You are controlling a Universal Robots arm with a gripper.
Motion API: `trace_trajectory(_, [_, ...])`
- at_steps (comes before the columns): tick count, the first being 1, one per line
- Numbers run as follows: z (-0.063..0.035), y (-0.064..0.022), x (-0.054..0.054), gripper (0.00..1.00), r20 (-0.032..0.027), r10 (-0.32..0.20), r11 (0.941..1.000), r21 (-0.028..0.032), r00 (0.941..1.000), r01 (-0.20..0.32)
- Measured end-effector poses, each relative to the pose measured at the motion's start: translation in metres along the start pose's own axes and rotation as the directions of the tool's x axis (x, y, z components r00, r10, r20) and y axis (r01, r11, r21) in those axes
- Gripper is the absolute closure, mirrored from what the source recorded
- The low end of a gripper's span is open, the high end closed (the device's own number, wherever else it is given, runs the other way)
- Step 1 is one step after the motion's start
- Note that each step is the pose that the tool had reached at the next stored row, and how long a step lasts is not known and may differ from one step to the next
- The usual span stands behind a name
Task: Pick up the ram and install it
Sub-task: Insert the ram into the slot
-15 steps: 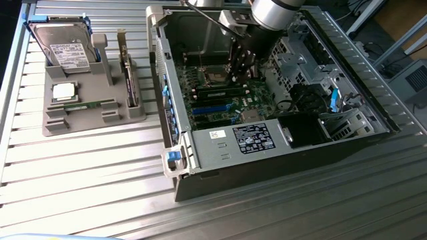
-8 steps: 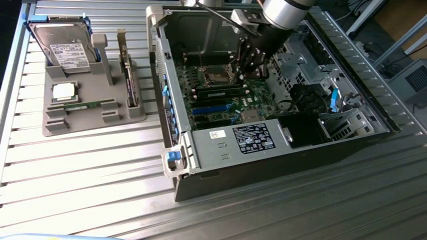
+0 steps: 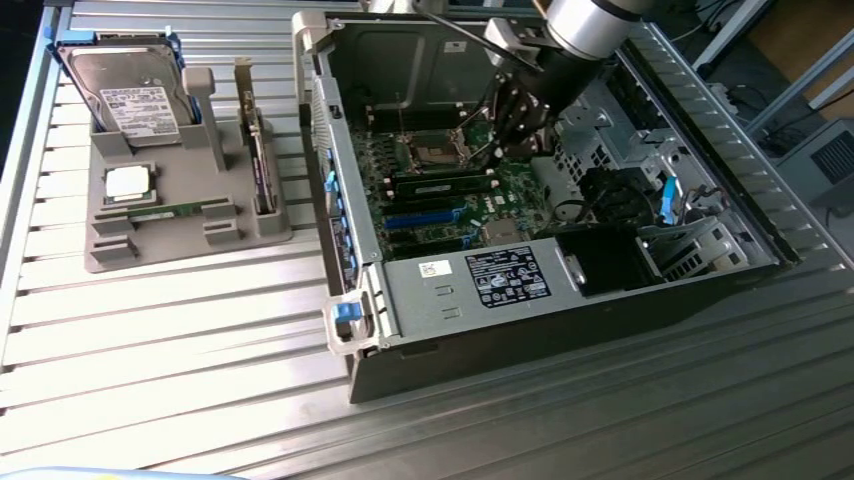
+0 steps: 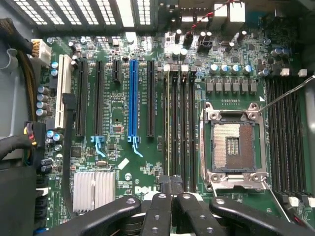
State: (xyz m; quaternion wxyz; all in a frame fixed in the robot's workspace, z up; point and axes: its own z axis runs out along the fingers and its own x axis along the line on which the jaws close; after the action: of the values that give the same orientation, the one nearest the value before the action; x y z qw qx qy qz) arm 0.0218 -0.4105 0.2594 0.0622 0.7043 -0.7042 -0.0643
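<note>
A ram (image 4: 169,123) stands edge-on in the slot nearest the blue connector, a thin pale-green strip as long as the empty black slots beside it. In the exterior view it is a dark bar (image 3: 443,187) on the motherboard. My gripper (image 4: 170,183) hangs over these slots inside the open computer case, fingers pressed together with no gap. It reaches down from the upper right (image 3: 514,148). I cannot tell whether the fingertips touch the stick's top edge. The identical twin ram (image 3: 167,212) lies in the grey holder outside the case.
The empty processor socket (image 4: 231,142) sits beside the slots, with more slots beyond it. The grey holder (image 3: 174,245) also carries a hard drive (image 3: 127,95), a silver processor chip (image 3: 128,182) and an expansion card (image 3: 254,150). Case walls (image 3: 350,250) and the power supply (image 3: 501,275) hem in the board.
</note>
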Motion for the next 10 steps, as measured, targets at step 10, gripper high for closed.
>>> trace_trajectory(10, [-0.0195,-0.0499,0.0,0.89,0.0001,0.001,1.0,-0.0039,1.0,-0.001])
